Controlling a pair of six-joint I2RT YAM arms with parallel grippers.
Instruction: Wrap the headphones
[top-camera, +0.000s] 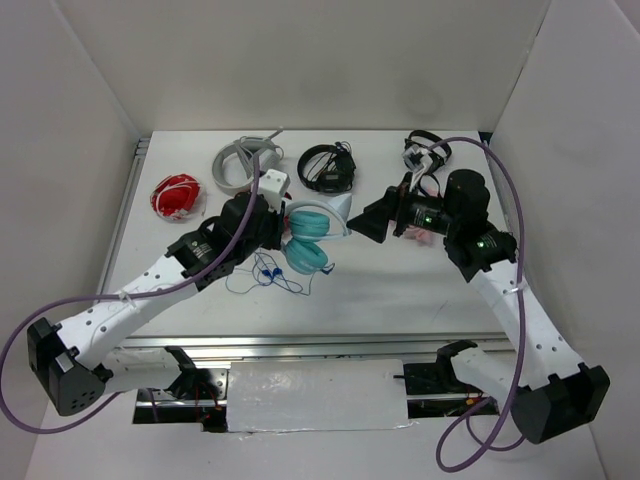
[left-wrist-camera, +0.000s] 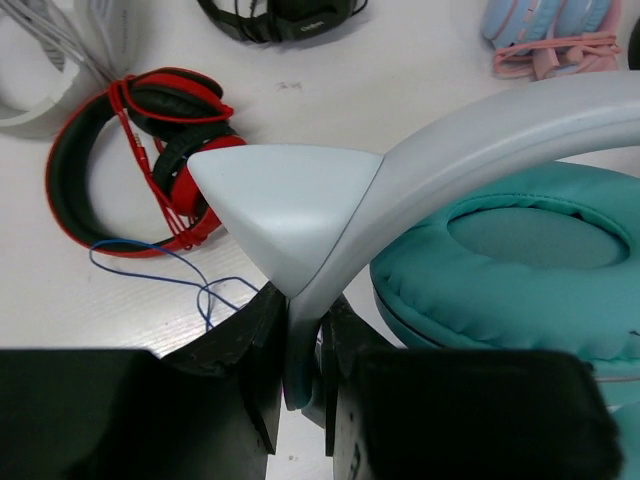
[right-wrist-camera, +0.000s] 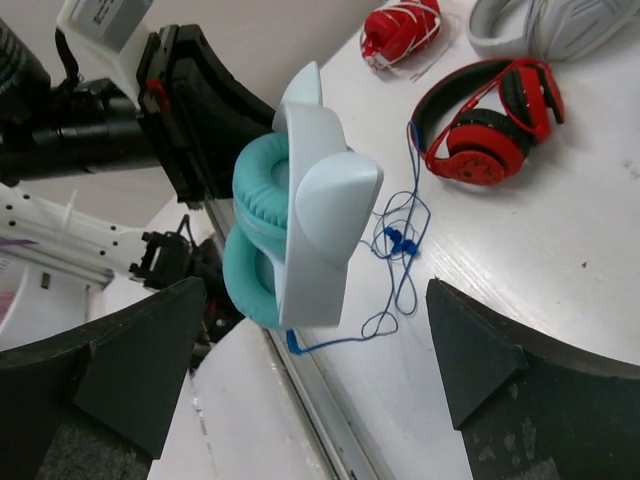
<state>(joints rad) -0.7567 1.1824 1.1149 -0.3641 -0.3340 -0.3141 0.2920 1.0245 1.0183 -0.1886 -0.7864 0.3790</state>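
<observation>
Left gripper (left-wrist-camera: 300, 385) clamped on white band of teal headphones (left-wrist-camera: 520, 270). Right gripper (top-camera: 372, 220) spread wide, just beside them, not touching. Blue cable (top-camera: 262, 277) lies loose on table (top-camera: 420, 290).

Robot lab bench inside a white booth.
Left arm (top-camera: 150, 285) and right arm (top-camera: 510, 300) are bolted to a white table (top-camera: 400, 290); plain white panels (top-camera: 340, 60) wall it in; purple cables (top-camera: 508, 178) loop loose.
</observation>
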